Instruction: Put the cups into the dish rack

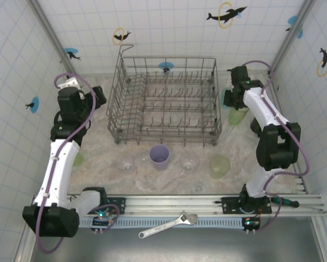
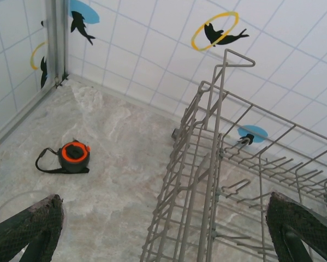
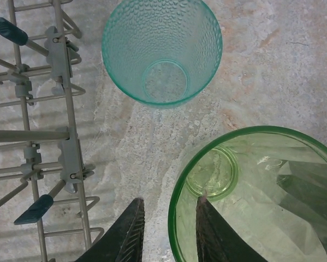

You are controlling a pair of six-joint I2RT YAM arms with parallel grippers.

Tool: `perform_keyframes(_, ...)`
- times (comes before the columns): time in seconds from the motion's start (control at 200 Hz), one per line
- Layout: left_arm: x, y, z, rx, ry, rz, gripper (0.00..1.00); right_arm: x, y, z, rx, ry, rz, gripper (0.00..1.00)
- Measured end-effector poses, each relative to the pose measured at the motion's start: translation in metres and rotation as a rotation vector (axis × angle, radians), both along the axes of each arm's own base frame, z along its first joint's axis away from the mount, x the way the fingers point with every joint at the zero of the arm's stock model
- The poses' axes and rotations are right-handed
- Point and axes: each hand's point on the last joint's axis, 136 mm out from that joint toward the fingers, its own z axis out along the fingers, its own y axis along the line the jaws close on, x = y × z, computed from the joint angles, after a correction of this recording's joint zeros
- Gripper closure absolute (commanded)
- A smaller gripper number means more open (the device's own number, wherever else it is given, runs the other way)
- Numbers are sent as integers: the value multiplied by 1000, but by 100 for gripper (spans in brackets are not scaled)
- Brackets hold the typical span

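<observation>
The grey wire dish rack [image 1: 163, 131] stands mid-table with no cup visible in it. In front of it stand a clear cup [image 1: 125, 161], a lavender cup [image 1: 159, 156], another clear cup [image 1: 189, 161] and a pale green cup [image 1: 220, 166]. Right of the rack, my right gripper [image 1: 232, 103] is over a green cup [image 1: 238, 115]. In the right wrist view the gripper [image 3: 171, 200] straddles this green cup's [image 3: 261, 180] wall, one finger inside, one outside with a gap. A teal cup [image 3: 162, 52] stands just beyond. My left gripper [image 2: 168, 229] hangs wide open to the left of the rack.
An orange-and-black tape measure [image 2: 73, 157] lies on the table left of the rack. A wrench [image 1: 168, 225] and a screwdriver [image 1: 283, 201] lie on the front rail. Tiled walls close in the back and both sides. A greenish cup [image 1: 77, 158] peeks from under the left arm.
</observation>
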Motion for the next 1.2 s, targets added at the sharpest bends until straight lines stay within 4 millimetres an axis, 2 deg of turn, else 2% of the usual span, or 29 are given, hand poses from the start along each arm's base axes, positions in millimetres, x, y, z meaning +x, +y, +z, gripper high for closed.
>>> perform_keyframes(0.16,0,-1,-8,-2,17,-7,2,0,0,-8,-2,20,-3,80)
perform_keyframes(0.335,-1,-1,-9,-2,20,-7,3,0,-1,-10,-7,25,-6,100)
perform_keyframes(0.756,-1,-4,-10,-21,22,-15,2,0,-7,-4,-26,26,-14,100)
perform_keyframes(0.846,-1,-5,-10,-30,23,-20,2,3,-13,10,-47,14,-15,100)
perform_keyframes(1.016,-1,-5,-11,-39,25,-17,2,21,-25,55,-58,-84,-33,100)
perform_keyframes(1.116,-1,-6,-10,-51,25,-15,2,25,-26,73,-58,-112,-34,100)
perform_keyframes(1.201,-1,-7,-3,-60,17,-21,2,28,-25,95,-52,-148,-31,100)
